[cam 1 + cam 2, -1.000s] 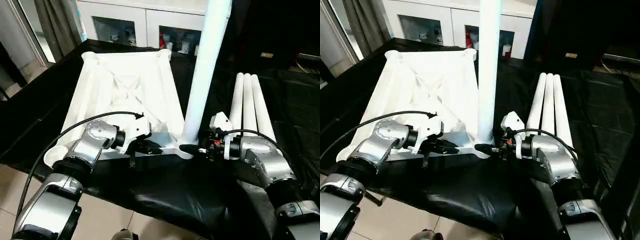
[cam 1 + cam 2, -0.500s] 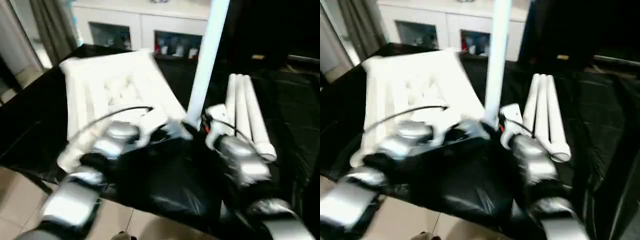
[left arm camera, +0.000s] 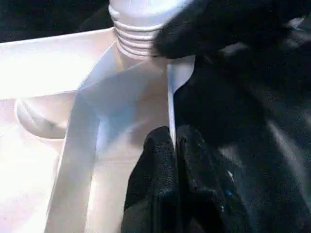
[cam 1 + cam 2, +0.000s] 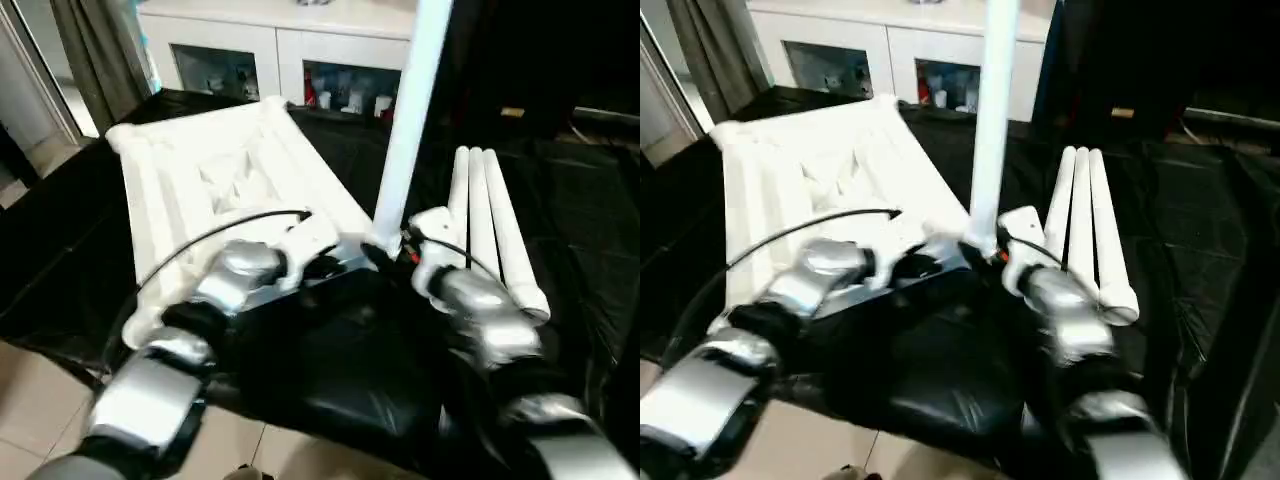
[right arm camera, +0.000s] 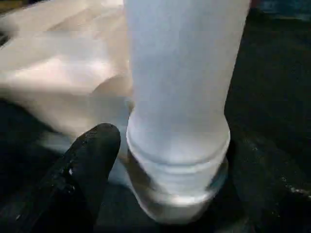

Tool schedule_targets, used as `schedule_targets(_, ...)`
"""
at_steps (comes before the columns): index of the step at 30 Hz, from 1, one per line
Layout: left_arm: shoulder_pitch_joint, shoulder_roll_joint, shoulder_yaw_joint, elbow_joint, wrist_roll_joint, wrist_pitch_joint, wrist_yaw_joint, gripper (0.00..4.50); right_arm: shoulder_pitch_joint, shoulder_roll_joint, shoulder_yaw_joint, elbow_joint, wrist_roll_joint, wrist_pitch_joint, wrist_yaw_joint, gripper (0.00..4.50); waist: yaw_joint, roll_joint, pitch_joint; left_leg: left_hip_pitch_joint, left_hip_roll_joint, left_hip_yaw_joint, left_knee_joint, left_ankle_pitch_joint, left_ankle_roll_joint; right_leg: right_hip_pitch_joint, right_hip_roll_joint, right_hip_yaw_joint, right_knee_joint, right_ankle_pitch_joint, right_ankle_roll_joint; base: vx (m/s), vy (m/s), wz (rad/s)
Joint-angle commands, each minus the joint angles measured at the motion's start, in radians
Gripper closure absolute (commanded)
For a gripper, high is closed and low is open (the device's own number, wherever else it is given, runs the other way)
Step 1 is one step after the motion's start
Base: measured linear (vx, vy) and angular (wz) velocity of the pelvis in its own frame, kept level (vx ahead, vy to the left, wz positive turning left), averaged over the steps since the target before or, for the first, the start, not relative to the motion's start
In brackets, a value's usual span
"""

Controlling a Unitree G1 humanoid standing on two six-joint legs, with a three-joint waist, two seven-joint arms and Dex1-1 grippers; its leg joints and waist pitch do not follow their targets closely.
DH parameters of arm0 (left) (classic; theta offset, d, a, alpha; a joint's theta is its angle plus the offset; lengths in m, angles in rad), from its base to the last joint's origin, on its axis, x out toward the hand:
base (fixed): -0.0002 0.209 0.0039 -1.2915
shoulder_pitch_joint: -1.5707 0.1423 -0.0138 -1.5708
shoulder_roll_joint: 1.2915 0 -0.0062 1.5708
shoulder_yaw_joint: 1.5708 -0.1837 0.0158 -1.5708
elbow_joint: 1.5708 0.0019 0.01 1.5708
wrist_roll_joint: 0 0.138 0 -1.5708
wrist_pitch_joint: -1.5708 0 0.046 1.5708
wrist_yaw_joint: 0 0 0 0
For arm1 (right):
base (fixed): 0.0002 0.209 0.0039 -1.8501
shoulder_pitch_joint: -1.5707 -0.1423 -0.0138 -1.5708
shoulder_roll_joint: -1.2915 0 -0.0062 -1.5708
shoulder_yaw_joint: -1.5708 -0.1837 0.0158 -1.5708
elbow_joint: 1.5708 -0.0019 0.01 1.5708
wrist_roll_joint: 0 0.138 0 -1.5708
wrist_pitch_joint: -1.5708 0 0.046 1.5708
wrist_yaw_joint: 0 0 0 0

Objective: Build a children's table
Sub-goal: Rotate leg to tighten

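A: What changed over the last second?

B: tabletop has swung, near-right corner now further right. One leg stands upright in that corner's socket.

A: Claws?

B: left gripper pinched shut on the tabletop's rim. right gripper straddles the leg's base. Three spare legs lie right. Looks like repositioning for the next socket.

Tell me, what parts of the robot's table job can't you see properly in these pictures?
- Upright leg: its top is cut off by the head views' upper edge.
- Right gripper: one finger shows in the right wrist view; the leg hides the rest.
- Tabletop: its near edge is hidden behind the silver forearms.
- Cupboard contents: too small to name.
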State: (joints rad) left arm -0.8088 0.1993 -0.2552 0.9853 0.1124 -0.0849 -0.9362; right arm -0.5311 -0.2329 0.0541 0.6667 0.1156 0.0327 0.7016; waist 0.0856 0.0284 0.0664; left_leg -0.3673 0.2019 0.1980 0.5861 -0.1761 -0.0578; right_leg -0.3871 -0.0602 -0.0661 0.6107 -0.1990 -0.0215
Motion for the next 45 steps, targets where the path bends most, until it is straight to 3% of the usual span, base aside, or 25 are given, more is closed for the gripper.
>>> schedule_targets(1,0.031,0.013,-0.025,-0.026,-0.011,-0.025,-0.087,4.50,0.020,-0.024,0.078,-0.054,0.002,0.014,0.143,0.83,0.006,-0.011,-0.073,0.007,0.038,-0.022,-0.059,-0.140,0.083,0.048,-0.088,0.049,-0.072,-0.109,-0.223,0.000,0.000,0.00)
schedule_targets(4,0.050,0.038,-0.019,-0.050,-0.038,-0.046,-0.170,4.50,0.030,-0.065,0.072,-0.088,0.024,0.036,0.210,0.83,0.007,-0.014,-0.073,0.006,0.036,-0.019,-0.057,-0.140,0.089,0.050,-0.088,0.049,-0.069,-0.089,-0.237,0.000,0.000,0.00)
schedule_targets(6,0.068,0.057,-0.007,-0.082,-0.076,-0.042,-0.256,4.50,0.036,-0.095,0.059,-0.114,0.041,0.055,0.273,0.83,0.008,-0.010,-0.074,0.009,0.041,-0.018,-0.058,-0.148,0.087,0.045,-0.089,0.050,-0.067,-0.096,-0.250,0.000,0.000,0.00)
schedule_targets(10,0.092,0.095,-0.003,-0.136,-0.110,-0.019,-0.359,4.50,0.044,-0.137,0.063,-0.154,0.075,0.094,0.353,0.83,0.014,-0.010,-0.071,0.011,0.043,-0.017,-0.059,-0.155,0.082,0.042,-0.090,0.051,-0.070,-0.123,-0.248,0.000,0.000,0.00)
schedule_targets(15,0.098,0.111,0.000,-0.145,-0.109,-0.022,-0.377,4.50,0.043,-0.143,0.064,-0.165,0.083,0.104,0.383,0.83,0.018,-0.014,-0.073,0.011,0.042,-0.017,-0.060,-0.158,0.064,0.043,-0.091,0.051,-0.070,-0.150,-0.235,0.000,0.000,0.00)
schedule_targets(23,0.110,0.121,0.014,-0.166,-0.106,-0.011,-0.383,4.50,0.064,-0.132,0.071,-0.189,0.104,0.143,0.407,1.54,0.022,-0.015,-0.077,0.008,0.040,-0.017,-0.056,-0.123,0.073,0.044,-0.089,0.050,-0.063,-0.103,-0.236,0.000,0.000,0.00)
schedule_targets(28,0.100,0.097,0.017,-0.136,-0.073,-0.016,-0.271,4.50,0.092,-0.077,0.051,-0.168,0.097,0.141,0.296,1.77,0.024,-0.012,-0.076,0.009,0.040,-0.016,-0.056,-0.133,0.065,0.041,-0.091,0.051,-0.066,-0.121,-0.231,0.000,0.000,0.00)
schedule_targets(33,0.052,0.045,0.021,-0.055,-0.016,0.008,-0.060,4.50,0.077,0.011,-0.005,-0.047,0.041,0.105,0.018,1.79,0.009,-0.012,-0.066,0.023,0.035,-0.022,-0.065,-0.228,0.006,0.033,-0.094,0.051,-0.091,-0.323,-0.189,0.000,0.000,0.00)
schedule_targets(37,0.001,-0.043,0.031,0.001,0.005,0.043,0.136,4.50,0.047,0.118,-0.062,0.052,0.013,0.107,-0.299,1.79,-0.006,-0.004,-0.061,0.024,0.034,-0.026,-0.071,-0.260,-0.013,0.027,-0.092,0.051,-0.098,-0.367,-0.175,0.000,0.000,0.00)
schedule_targets(40,-0.028,-0.105,0.037,0.030,0.010,0.061,0.235,4.50,0.016,0.185,-0.044,0.090,-0.019,0.107,-0.394,1.79,-0.009,-0.005,-0.060,0.028,0.033,-0.027,-0.073,-0.289,-0.017,0.027,-0.092,0.050,-0.105,-0.392,-0.166,0.000,0.000,0.00)
schedule_targets(42,-0.038,-0.127,0.033,0.038,0.015,0.059,0.252,4.50,-0.002,0.211,-0.005,0.099,-0.039,0.104,-0.365,1.79,-0.008,-0.006,-0.060,0.024,0.029,-0.027,-0.072,-0.284,0.001,0.030,-0.092,0.052,-0.107,-0.379,-0.157,0.000,0.000,0.00)
schedule_targets(45,-0.042,-0.130,0.027,0.044,0.017,0.048,0.221,4.50,-0.022,0.218,0.005,0.103,-0.029,0.067,-0.303,1.10,-0.006,-0.005,-0.062,0.023,0.031,-0.028,-0.073,-0.279,0.012,0.033,-0.093,0.053,-0.105,-0.369,-0.158,0.000,0.000,0.00)
